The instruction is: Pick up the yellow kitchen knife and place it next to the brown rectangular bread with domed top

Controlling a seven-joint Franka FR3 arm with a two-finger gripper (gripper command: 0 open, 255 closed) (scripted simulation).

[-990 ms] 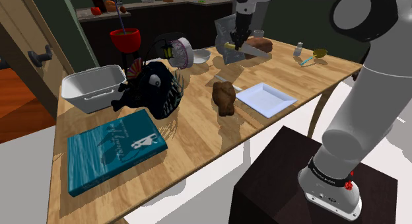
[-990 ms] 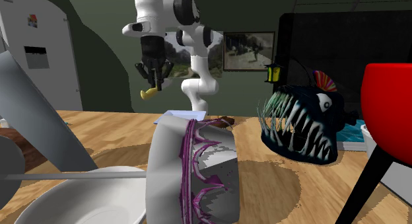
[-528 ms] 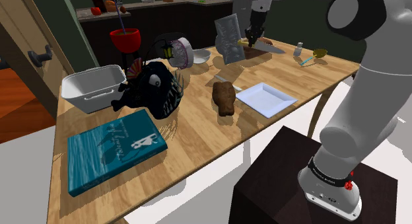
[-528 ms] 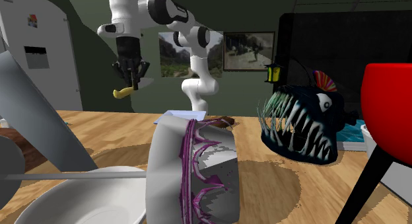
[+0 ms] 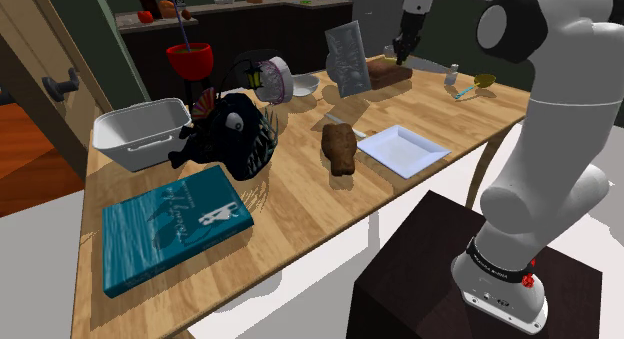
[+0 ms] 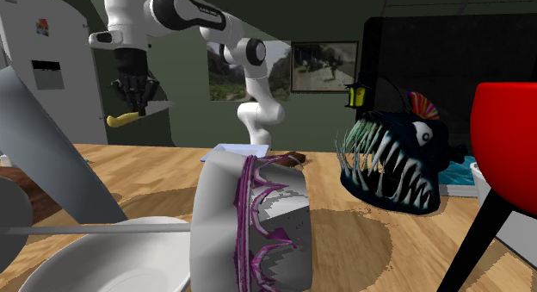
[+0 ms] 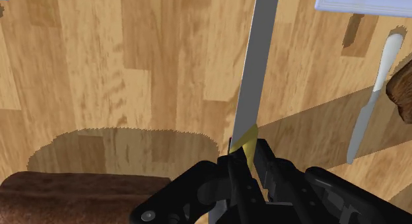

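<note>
My gripper (image 5: 402,50) hangs above the far end of the table, shut on the yellow handle of the kitchen knife (image 7: 245,141). The knife's long grey blade (image 7: 258,64) points away from the fingers over the wooden tabletop. In the second exterior view the gripper (image 6: 134,99) is high at the left, and the yellow handle (image 6: 123,119) sticks out below it. The brown domed loaf (image 5: 391,73) lies on the table just below the gripper, and in the wrist view the loaf (image 7: 66,197) sits close beside the fingers.
A grey upright panel (image 5: 348,59) stands beside the loaf. A small pale knife (image 7: 370,117) and a white plate (image 5: 403,149) lie nearer the stand, with a second brown lump (image 5: 340,147). A black anglerfish toy (image 5: 235,132), white tub (image 5: 145,134) and teal book (image 5: 175,225) sit further off.
The arm has swung toward the shoulder view's right and far side with the knife, ending above the loaf. In the second exterior view it moved left.
</note>
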